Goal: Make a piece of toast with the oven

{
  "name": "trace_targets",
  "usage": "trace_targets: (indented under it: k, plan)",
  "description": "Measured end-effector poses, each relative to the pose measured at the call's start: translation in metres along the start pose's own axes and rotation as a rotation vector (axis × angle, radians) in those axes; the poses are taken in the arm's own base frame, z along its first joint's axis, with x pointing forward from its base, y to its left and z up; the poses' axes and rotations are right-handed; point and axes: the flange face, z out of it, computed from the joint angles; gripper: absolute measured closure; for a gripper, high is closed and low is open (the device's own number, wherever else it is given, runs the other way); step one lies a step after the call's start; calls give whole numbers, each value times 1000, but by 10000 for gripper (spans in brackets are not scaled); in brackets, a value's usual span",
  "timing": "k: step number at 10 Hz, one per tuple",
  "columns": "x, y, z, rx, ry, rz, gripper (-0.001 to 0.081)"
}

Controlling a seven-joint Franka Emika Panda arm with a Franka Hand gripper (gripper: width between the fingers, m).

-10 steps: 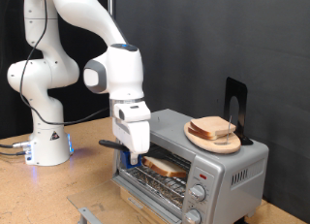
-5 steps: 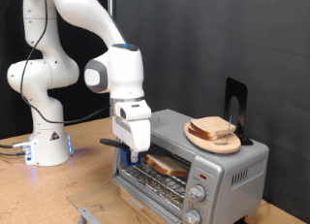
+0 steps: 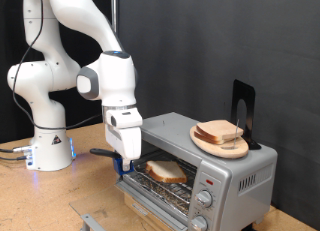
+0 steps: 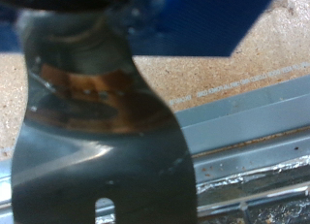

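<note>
1 toast (image 3: 166,171) flat in oven (image 3: 205,156), claw (image 3: 119,167) beside.

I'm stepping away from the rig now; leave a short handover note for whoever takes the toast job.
Gripper: low at the silver toaster oven's open front, on the exterior view's left; the wrist view shows a dark flat tool close up.
Single pale slice of toast: lying on the wire rack inside.
Round wooden plate of stacked slices: on the oven's top.
Done: slice in the oven.
Left: toasting.

Behind everything hangs a dark black curtain (image 3: 270,41). A thin pole (image 3: 115,16) stands up in front of it. Below is a light brown wooden table (image 3: 40,196). The light is bright and even.
</note>
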Motion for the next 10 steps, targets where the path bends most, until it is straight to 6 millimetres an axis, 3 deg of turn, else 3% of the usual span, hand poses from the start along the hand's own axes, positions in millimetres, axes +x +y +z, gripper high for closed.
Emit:
trace_targets:
  k: [10]
  plan:
    - [11,-13,-12,-8,27,-18,408]
